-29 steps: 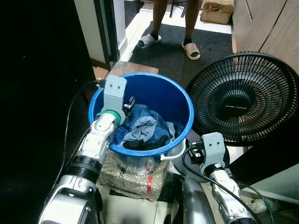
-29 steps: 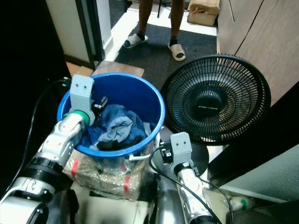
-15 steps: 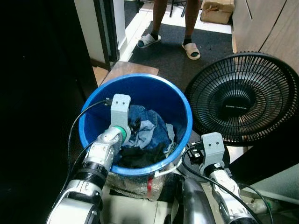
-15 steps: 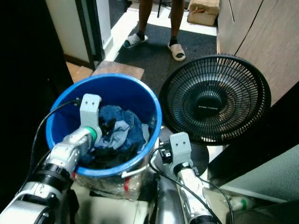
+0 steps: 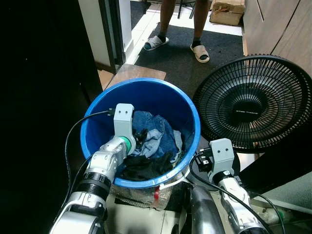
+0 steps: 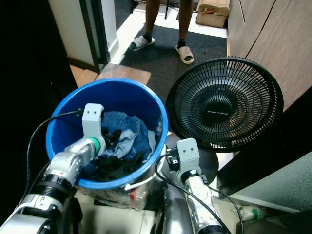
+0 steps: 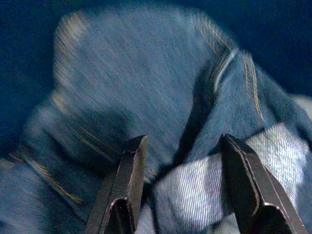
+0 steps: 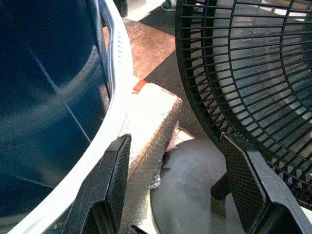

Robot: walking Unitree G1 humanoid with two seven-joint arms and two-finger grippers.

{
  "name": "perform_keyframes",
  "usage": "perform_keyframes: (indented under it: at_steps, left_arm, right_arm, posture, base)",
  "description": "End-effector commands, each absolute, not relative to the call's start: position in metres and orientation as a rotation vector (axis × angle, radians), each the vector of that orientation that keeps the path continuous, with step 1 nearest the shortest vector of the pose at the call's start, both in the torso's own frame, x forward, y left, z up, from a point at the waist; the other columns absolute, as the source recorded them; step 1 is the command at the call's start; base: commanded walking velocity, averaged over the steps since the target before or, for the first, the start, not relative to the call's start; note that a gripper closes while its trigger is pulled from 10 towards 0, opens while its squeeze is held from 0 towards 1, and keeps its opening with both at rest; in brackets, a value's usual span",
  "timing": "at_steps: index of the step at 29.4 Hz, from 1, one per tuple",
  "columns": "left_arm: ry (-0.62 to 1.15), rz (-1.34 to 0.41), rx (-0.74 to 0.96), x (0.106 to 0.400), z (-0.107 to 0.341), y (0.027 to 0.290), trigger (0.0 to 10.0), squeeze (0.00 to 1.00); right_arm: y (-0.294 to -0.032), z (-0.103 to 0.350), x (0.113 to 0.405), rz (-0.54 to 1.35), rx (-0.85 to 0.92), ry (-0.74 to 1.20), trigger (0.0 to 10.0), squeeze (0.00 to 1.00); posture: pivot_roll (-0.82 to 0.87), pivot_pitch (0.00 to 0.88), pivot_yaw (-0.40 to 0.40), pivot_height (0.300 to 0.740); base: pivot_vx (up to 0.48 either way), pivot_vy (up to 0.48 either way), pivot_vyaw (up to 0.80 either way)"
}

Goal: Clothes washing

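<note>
Inside the blue bucket (image 5: pixel 146 90) at frame centre, our left end effector (image 7: pixel 183 185) straddles the denim clothes (image 5: pixel 156 136), fingers spread; next we close and lift.

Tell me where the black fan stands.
The round black floor fan stands to the robot's right of the blue plastic bucket, just ahead of the right gripper.
</note>
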State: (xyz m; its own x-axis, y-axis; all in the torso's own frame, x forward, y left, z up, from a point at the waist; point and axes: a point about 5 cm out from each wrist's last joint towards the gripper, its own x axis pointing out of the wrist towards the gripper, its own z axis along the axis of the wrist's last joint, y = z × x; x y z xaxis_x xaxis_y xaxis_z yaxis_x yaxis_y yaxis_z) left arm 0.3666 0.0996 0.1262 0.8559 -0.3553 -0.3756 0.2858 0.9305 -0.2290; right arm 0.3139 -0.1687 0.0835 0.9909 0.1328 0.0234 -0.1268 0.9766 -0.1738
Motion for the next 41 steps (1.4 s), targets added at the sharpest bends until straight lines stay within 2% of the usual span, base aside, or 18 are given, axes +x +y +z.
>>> perform_keyframes:
  at_steps: [1,5,16,17,19,20,21,22,33,41]
  left_arm:
    - [0.573,-0.369,-0.229,0.351,0.095,0.101,10.0,0.0]
    - [0.633,-0.419,-0.363,0.337,0.09,0.103,10.0,0.0]
    - [0.687,-0.447,-0.349,0.316,0.077,0.108,10.0,0.0]
    - [0.686,-0.449,-0.348,0.315,0.077,0.108,6.9,0.0]
    - [0.686,-0.45,-0.348,0.314,0.078,0.108,6.9,0.0]
    - [0.683,-0.455,-0.344,0.313,0.078,0.108,1.3,0.0]
    - [0.683,-0.455,-0.344,0.313,0.078,0.108,1.3,0.0]
    - [0.668,-0.472,-0.327,0.311,0.08,0.106,0.0,0.0]
    - [0.603,-0.541,-0.268,0.304,0.087,0.097,0.0,0.0]
    - [0.476,-0.571,-0.171,0.303,0.099,0.093,0.0,0.0]
  right_arm:
    - [-0.17,0.075,0.309,0.131,-0.176,-0.002,10.0,0.0]
    - [-0.171,0.076,0.31,0.132,-0.18,-0.003,10.0,0.0]
    - [-0.171,0.077,0.311,0.138,-0.184,-0.004,10.0,0.0]
    - [-0.171,0.077,0.311,0.138,-0.184,-0.004,10.0,0.0]
    - [-0.171,0.077,0.311,0.138,-0.184,-0.004,10.0,0.0]
    - [-0.171,0.077,0.311,0.137,-0.184,-0.004,10.0,0.0]
    - [-0.171,0.077,0.311,0.137,-0.184,-0.004,10.0,0.0]
    - [-0.171,0.077,0.311,0.136,-0.184,-0.005,10.0,0.0]
    - [-0.171,0.077,0.31,0.135,-0.182,-0.005,10.0,0.0]
    - [-0.17,0.078,0.31,0.135,-0.18,-0.013,10.0,0.0]
  posture:
    - [0.03,0.193,0.017,0.492]
    - [0.03,0.192,0.015,0.492]
    - [0.03,0.189,0.01,0.492]
    - [0.03,0.189,0.009,0.492]
    - [0.03,0.189,0.009,0.492]
    - [0.03,0.19,0.008,0.492]
    - [0.03,0.19,0.008,0.492]
    - [0.03,0.191,0.008,0.492]
    - [0.03,0.193,0.01,0.492]
    - [0.03,0.194,0.011,0.492]
  base:
    - [0.0,0.0,0.0]
    - [0.0,0.0,0.0]
    - [0.0,0.0,0.0]
    - [0.0,0.0,0.0]
    - [0.0,0.0,0.0]
    - [0.0,0.0,0.0]
    - [0.0,0.0,0.0]
    - [0.0,0.0,0.0]
    - [0.0,0.0,0.0]
    - [0.0,0.0,0.0]
